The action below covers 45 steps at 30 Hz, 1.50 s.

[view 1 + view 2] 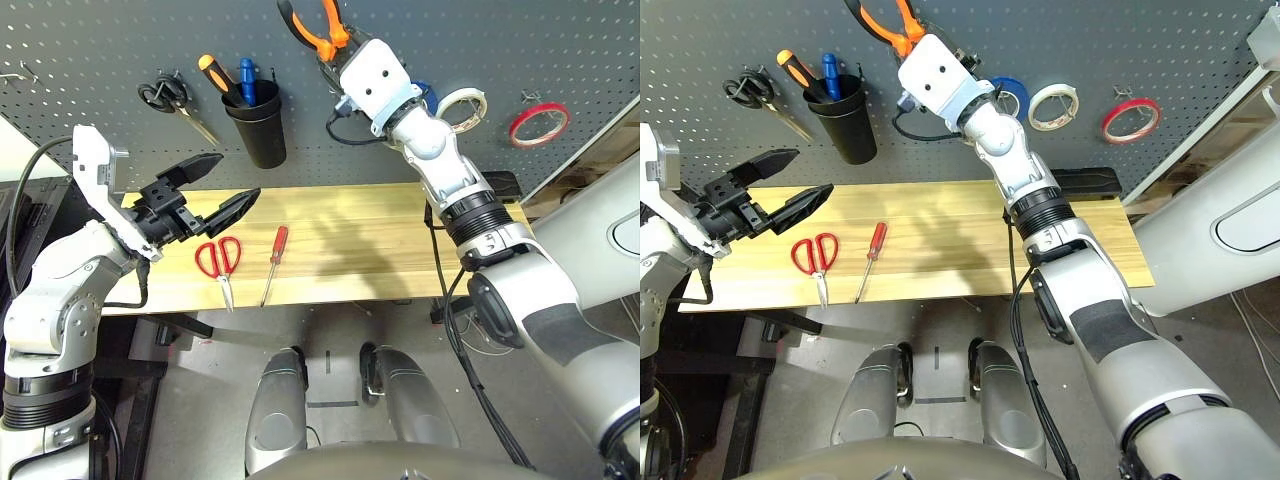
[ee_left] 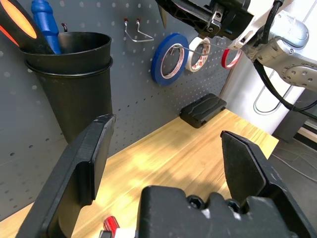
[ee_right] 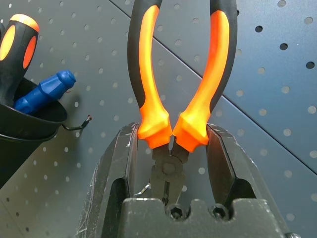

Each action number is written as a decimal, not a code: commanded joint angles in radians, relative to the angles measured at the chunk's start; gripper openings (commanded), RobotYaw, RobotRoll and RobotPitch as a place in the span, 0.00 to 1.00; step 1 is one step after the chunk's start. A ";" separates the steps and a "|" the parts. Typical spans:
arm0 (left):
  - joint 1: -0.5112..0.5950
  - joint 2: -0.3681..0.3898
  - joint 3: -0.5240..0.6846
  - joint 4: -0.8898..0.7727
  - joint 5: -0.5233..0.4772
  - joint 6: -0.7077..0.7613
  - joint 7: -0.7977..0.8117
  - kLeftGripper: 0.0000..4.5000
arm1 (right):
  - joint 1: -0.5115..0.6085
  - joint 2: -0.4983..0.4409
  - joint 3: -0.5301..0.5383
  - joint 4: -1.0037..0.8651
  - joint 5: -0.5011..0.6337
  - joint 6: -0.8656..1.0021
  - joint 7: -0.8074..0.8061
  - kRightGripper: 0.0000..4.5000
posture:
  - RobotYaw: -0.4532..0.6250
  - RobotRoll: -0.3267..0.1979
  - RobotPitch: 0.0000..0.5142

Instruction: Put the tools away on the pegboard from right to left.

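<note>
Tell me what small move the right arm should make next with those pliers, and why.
Probably ease the pliers in toward the pegboard and settle their handles over a hook. The right gripper holds them by the head, handles spread against the board but not hanging yet. The red tape ring already hangs to the right, while the red-handled scissors and screwdriver lie on the table.

Orange-and-black pliers [image 3: 181,74], red-handled scissors [image 1: 217,257] and screwdriver [image 1: 274,262], dark grey hole-dotted pegboard [image 1: 450,40].
</note>
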 commanded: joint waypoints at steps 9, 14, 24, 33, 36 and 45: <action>0.030 0.020 0.002 -0.046 -0.005 0.013 -0.006 1.00 | -0.082 0.026 0.003 0.120 -0.002 -0.055 -0.025 0.47 | 0.53 0.62 0.35; 0.044 0.030 0.011 -0.069 -0.015 0.030 0.000 1.00 | -0.096 0.030 -0.010 0.140 0.013 -0.061 -0.027 0.47 | 0.54 0.62 0.39; 0.050 0.061 0.032 -0.123 -0.054 0.096 0.011 1.00 | -0.119 0.040 -0.035 0.156 0.052 -0.073 -0.032 0.47 | 0.55 0.62 0.48; 0.052 0.070 0.032 -0.146 -0.065 0.122 0.021 1.00 | -0.151 0.043 -0.045 0.218 0.065 -0.093 -0.049 0.47 | 0.55 0.62 0.51; 0.059 0.068 0.035 -0.157 -0.070 0.126 0.027 1.00 | -0.161 0.049 -0.052 0.248 0.070 -0.103 -0.047 0.47 | 0.56 0.62 0.53; 0.073 0.064 0.042 -0.174 -0.072 0.131 0.040 1.00 | -0.172 0.082 -0.081 0.333 0.100 -0.091 -0.027 0.47 | 0.58 0.62 0.52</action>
